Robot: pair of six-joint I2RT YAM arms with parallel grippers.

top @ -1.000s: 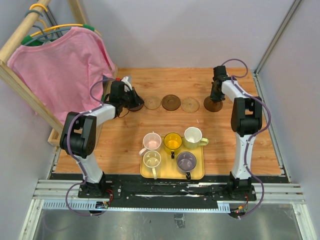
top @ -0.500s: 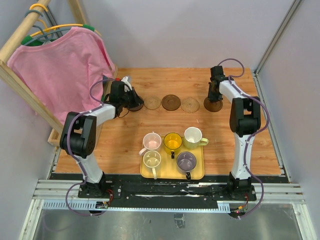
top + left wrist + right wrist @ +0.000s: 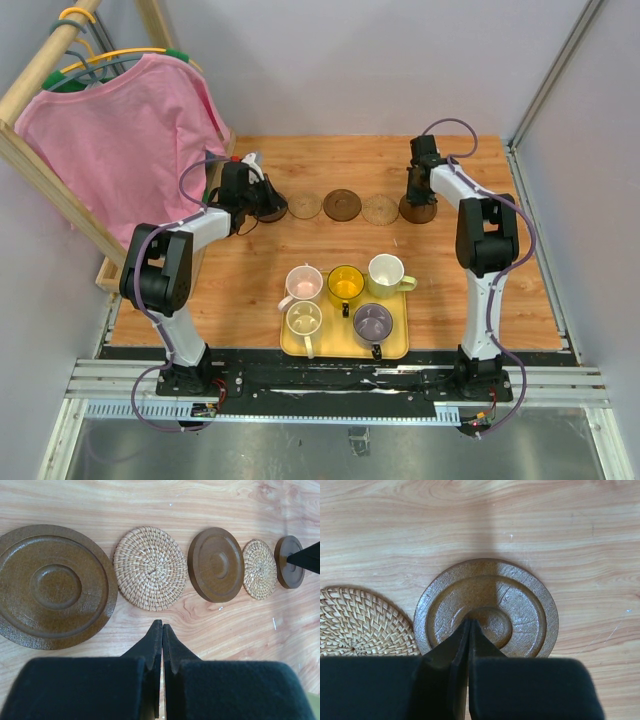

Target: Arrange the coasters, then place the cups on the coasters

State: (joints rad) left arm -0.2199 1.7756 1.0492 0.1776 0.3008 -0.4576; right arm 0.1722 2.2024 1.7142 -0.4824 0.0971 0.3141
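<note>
Five coasters lie in a row on the far part of the counter (image 3: 250,270). From left to right they are the left dark coaster (image 3: 54,586), the left tan coaster (image 3: 150,568), the middle dark coaster (image 3: 216,564), the right tan coaster (image 3: 259,569) and the right dark coaster (image 3: 289,570). They sit side by side with small gaps.

The left fingers (image 3: 161,630) are pressed tight together and hold nothing. Their tips point at the bare wood just on the near side of the left tan coaster.

The right fingers (image 3: 469,630) are pressed tight together too, with nothing in them. Their tips are over the middle ring of the right dark coaster. I cannot tell if they touch it.

All the cups stand on a yellow tray (image 3: 396,347) at the near middle of the counter: the pink cup (image 3: 303,283), the yellow cup (image 3: 346,284), the cream cup (image 3: 386,271), the white cup (image 3: 303,318) and the purple cup (image 3: 372,322).

A pink shirt (image 3: 120,130) hangs on the far left.
</note>
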